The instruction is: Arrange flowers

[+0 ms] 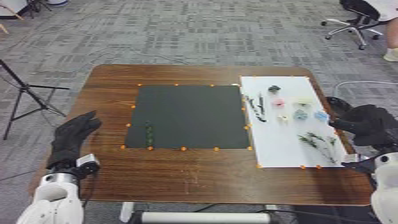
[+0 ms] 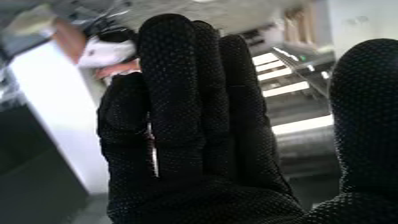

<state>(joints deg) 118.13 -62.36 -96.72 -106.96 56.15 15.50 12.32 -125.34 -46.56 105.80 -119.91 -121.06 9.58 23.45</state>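
Observation:
In the head view my left hand (image 1: pixel 75 131) rests over the table's left edge, fingers straight. My right hand (image 1: pixel 362 121) is at the table's right edge, beside the white sheet (image 1: pixel 275 137). On that sheet lie small flower heads: a dark one (image 1: pixel 274 89), a pink one (image 1: pixel 278 102), a pale one (image 1: pixel 284 118) and blue ones (image 1: pixel 300 115). Dark stems (image 1: pixel 260 108) and green sprigs (image 1: pixel 313 140) lie there too. A green stem (image 1: pixel 149 135) lies on the dark mat (image 1: pixel 191 112), near its left side. The right wrist view has my right hand (image 2: pixel 195 130) with straight fingers, holding nothing.
The brown table (image 1: pixel 191 172) surrounds the mat and sheet, with small orange markers along their edges. A black tripod (image 1: pixel 27 92) stands on the floor to the left. An office chair (image 1: pixel 354 25) is at the far right.

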